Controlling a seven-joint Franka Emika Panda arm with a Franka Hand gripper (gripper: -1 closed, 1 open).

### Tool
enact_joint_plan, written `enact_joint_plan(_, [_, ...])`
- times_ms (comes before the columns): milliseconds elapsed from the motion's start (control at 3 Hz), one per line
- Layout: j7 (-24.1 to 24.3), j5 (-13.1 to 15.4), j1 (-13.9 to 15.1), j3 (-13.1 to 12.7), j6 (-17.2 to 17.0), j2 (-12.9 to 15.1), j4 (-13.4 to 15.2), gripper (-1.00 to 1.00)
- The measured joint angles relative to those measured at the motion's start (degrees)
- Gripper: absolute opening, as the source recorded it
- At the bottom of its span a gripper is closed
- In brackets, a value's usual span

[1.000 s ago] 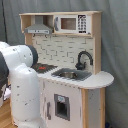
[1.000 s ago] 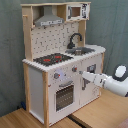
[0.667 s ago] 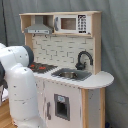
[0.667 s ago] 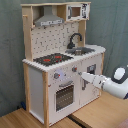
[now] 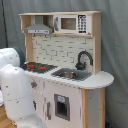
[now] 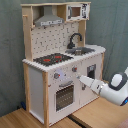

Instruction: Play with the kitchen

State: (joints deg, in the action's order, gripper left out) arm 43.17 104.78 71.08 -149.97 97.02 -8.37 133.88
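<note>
One arm (image 6: 107,89) reaches in from four o'clock in the second exterior view; its gripper (image 6: 81,78) sits at the kitchen (image 6: 60,65) front, near the knobs (image 6: 73,69), likely to turn one. We cannot tell how wide it is open, but it holds nothing. Farther back, the kitchen stands upright on the tabletop (image 6: 100,115), hob (image 6: 52,59) and faucet (image 6: 74,40) untouched.

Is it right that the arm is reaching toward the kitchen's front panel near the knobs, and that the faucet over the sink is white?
Not quite. The faucet is black, not white, as both exterior views show; it stands over the sink. The rest holds: in the second exterior view the arm's tool reaches toward the kitchen front, near the knobs.
</note>
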Motion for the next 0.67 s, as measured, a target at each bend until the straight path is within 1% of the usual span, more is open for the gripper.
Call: enact_joint_plan(667, [9.16,-3.68,-0.02,0.05,0.07,-7.76,-4.18,1.0])
